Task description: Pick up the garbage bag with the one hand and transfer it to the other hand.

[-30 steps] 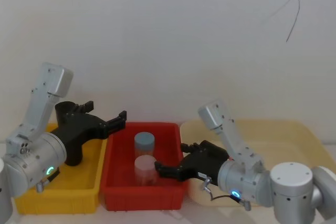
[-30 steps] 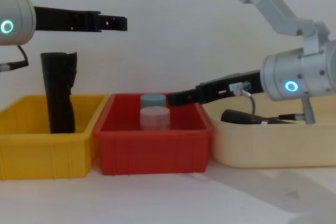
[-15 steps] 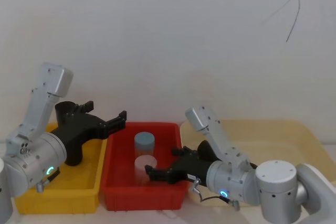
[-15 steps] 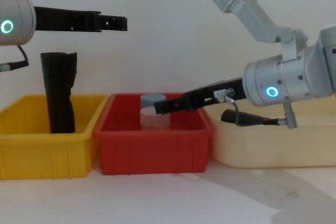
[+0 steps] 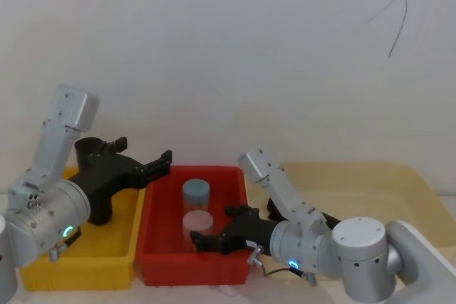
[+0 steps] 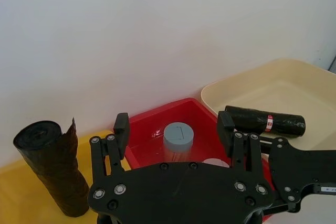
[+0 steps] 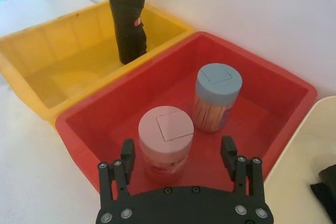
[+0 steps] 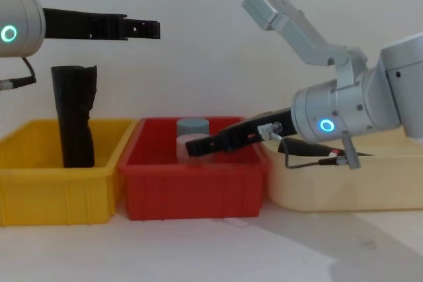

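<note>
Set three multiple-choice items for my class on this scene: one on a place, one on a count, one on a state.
1. The banded garbage bag lies: A on the floor; B in a drawer; C in the cream tub.
2. Jars in the red bin: A one; B two; C three.
3. The right hand is: A open; B shut on a jar; C shut on the bag.
Answers: C, the left wrist view shows it lying there; B, a blue-lidded jar and a pink-lidded jar; A, its fingers stand apart, holding nothing.
</note>
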